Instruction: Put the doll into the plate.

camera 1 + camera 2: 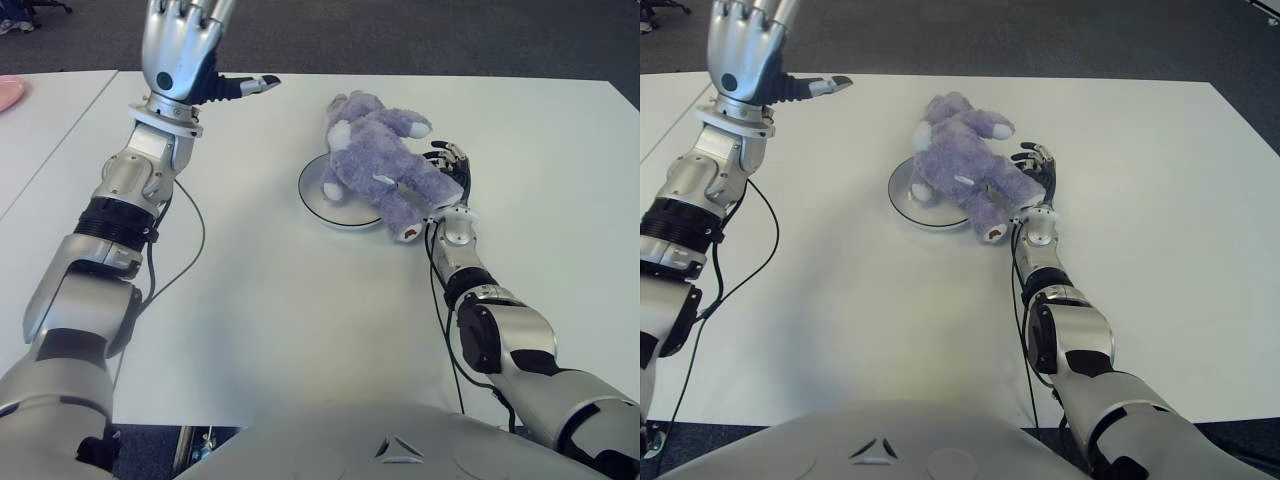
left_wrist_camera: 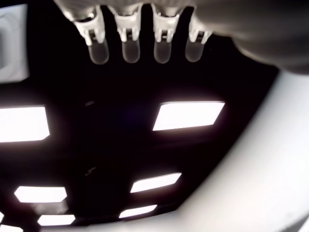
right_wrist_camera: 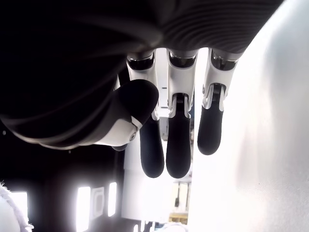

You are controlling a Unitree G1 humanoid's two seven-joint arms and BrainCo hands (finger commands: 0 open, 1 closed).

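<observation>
Table (image 1: 300,330) is white, seen from the head camera. Far left edge has a pink object (image 1: 8,93) on a neighbouring table, partly cut off.

Left hand (image 1: 182,45) is raised above the table's far left part, palm side away, forearm angled up — fingers extended and slightly apart, thumb sticking out toward the right. Holds nothing. In the left wrist view the four fingertips (image 2: 129,48) hang straight and side by side with ceiling lights behind, nothing between them. Black cable (image 1: 190,240) loops off the left forearm over the table.

Centre: plate (image 1: 318,190), round, white with a dark rim, flat on the table. Doll (image 1: 380,160) — purple plush bear with white paws — lies on its side across the plate's right part, head toward the far side, body over the rim, legs off the plate toward the near right, foot by the right wrist.

Right hand (image 1: 450,170) is low at the table, just beside the doll's right side, near its back. Fingers loosely extended, not closed around the plush; right wrist view shows three dark fingertips (image 3: 177,150) and the thumb relaxed, slightly apart, gripping nothing, a sliver of purple fur at the frame corner. Cannot tell whether the hand touches the doll.
</observation>
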